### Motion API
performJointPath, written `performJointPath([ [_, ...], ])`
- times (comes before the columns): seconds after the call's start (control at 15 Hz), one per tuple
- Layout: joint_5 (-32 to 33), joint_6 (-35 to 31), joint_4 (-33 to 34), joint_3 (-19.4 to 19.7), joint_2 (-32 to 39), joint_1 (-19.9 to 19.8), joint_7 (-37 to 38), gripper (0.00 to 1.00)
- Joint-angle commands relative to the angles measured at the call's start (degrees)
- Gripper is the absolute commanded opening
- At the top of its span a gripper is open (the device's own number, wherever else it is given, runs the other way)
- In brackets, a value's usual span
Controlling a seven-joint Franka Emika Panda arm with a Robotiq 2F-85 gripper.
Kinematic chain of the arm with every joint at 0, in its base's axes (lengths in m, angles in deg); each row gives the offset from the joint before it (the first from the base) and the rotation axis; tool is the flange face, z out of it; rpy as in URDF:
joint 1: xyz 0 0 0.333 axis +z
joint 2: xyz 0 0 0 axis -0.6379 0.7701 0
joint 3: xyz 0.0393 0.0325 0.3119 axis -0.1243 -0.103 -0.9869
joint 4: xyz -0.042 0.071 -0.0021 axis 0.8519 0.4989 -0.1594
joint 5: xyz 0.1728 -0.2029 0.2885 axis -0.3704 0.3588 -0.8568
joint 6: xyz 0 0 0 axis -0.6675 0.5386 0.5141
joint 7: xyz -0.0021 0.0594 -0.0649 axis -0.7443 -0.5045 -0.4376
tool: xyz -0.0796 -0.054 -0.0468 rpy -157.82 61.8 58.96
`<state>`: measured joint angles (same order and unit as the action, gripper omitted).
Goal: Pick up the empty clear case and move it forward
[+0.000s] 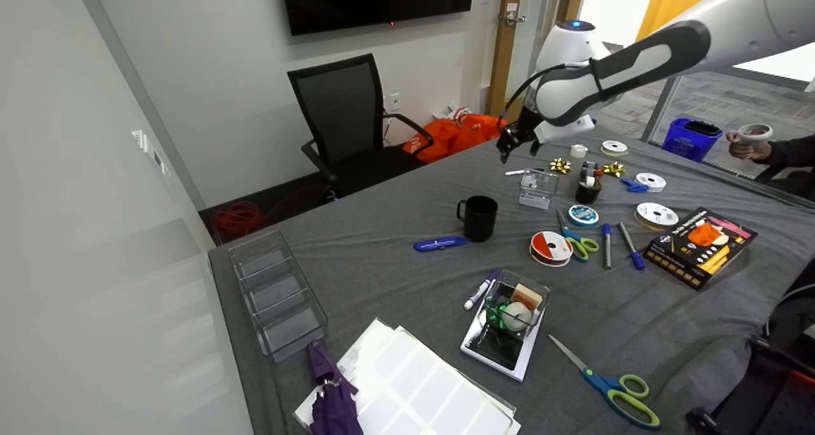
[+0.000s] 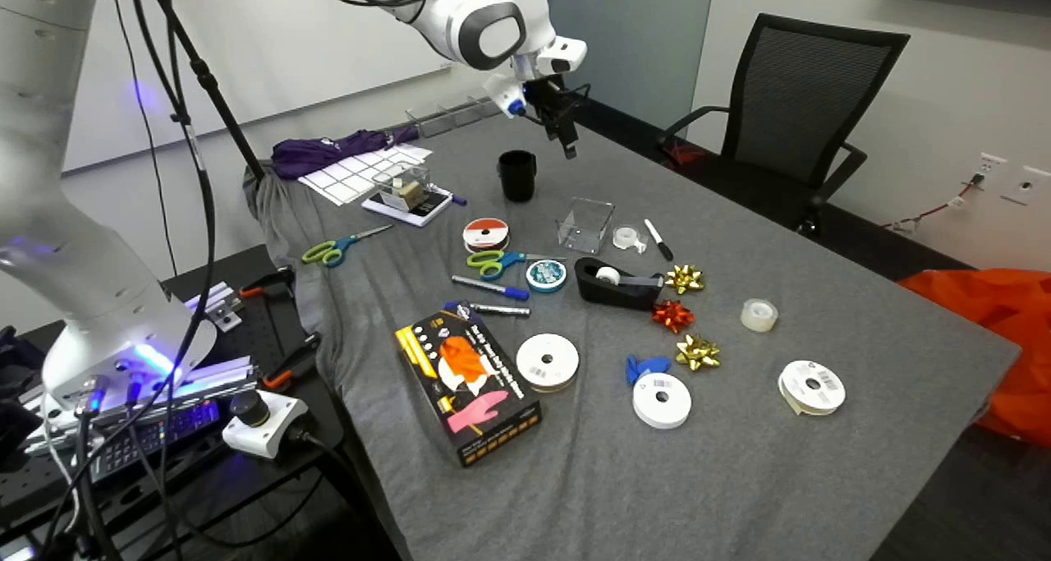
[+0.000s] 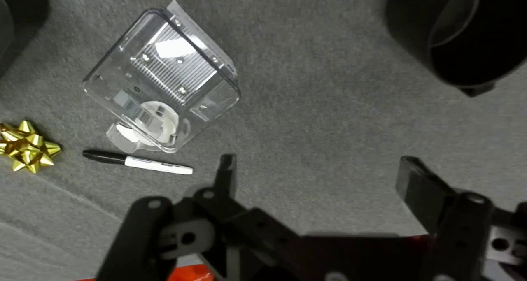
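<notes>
My jaws: spread wide, above the surface (image 3: pixel 313 108), its grey cloth showing between my fingertips (image 3: pixel 416 186)
Marker: the black-capped marker (image 3: pixel 138 162) lies closest to the fingertip at left in the wrist view, cap pointing left
Clear case: the clear case (image 3: pixel 162 77) rests on the surface beyond the marker, up and left of my jaws in the wrist view and well apart from them; in an exterior view it sits between the black mug (image 2: pixel 517 175) and the tape roll (image 2: pixel 628 238)
Open side: looks to face up, toward my wrist camera
White strip: on one wall of the case, facing upper right in the wrist view
Long axis: the rim is near square, so I cannot name one surely; the sides that look slightly longer slant from upper left to lower right, across the line of my fingertips
Tape roll: just beside the case, partly seen through its wall; touching or not, I cannot tell
Black mug: upper right in the wrist view, well apart from the case
Gold bow (image 3: pixel 29 146): farther left, past the marker's cap
</notes>
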<state>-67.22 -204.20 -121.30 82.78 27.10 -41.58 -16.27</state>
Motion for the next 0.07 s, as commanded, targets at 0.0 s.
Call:
performJointPath([
  [0.0, -5.2, 1.9, -9.7, -4.2, -8.5, -3.3, -8.6, 1.00],
])
